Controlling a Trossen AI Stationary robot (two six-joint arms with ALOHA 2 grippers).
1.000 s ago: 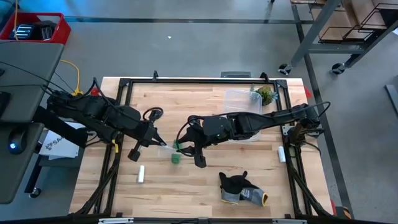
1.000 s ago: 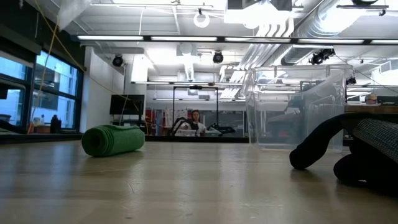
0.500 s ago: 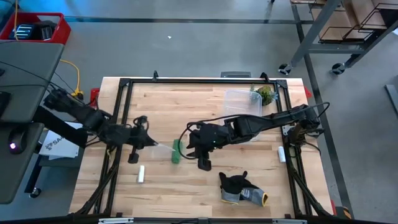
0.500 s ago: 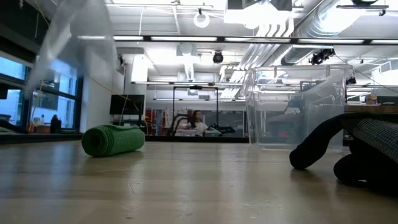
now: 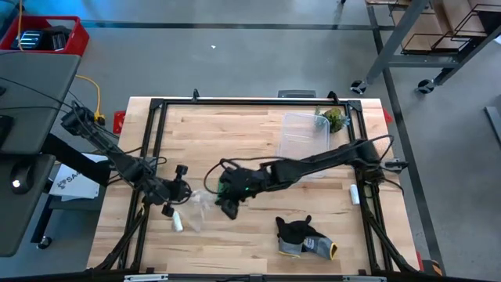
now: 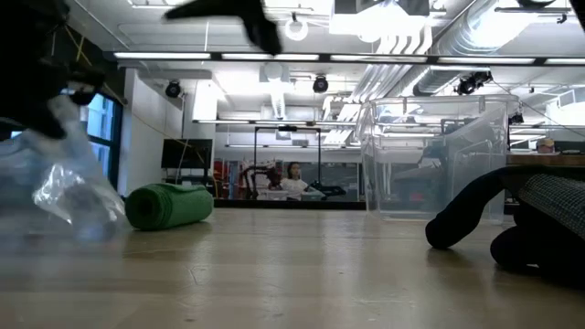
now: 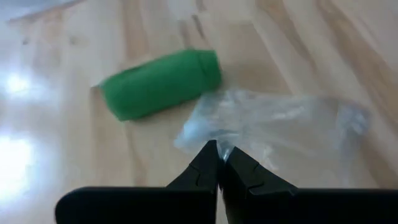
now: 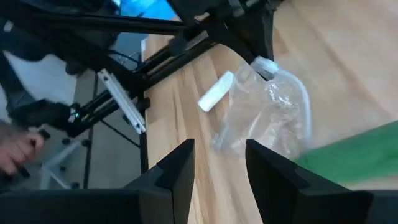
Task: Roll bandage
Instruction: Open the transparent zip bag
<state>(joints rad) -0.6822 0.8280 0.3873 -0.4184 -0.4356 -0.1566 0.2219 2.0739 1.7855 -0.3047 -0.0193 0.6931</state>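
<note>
While the left gripper (image 5: 182, 196) hangs low near the tabletop's (image 5: 250, 235) left edge, its fingers (image 7: 208, 168) are pinched tight on a corner of a clear plastic bag (image 7: 280, 127), which trails crumpled across the wood toward the middle. Just beside that gripper, nearer the front edge, lies a small white cylinder (image 5: 178, 222). The bandage (image 5: 227, 188), a compact green roll, rests on its side on the boards just left of the table's centre, just beyond the bag; in the low view it (image 6: 169, 206) lies flat on the wood beside the crumpled plastic (image 6: 73, 196). The right gripper (image 5: 228, 205) reaches in from the right edge and sits over the roll, its fingers (image 8: 177, 174) parted with nothing between them. Farther right, a clear plastic tub (image 5: 305, 141) stands toward the back edge. A dark glove (image 5: 305, 237) lies near the front edge, right of centre. Another small white cylinder (image 5: 354, 193) lies by the right edge.
</note>
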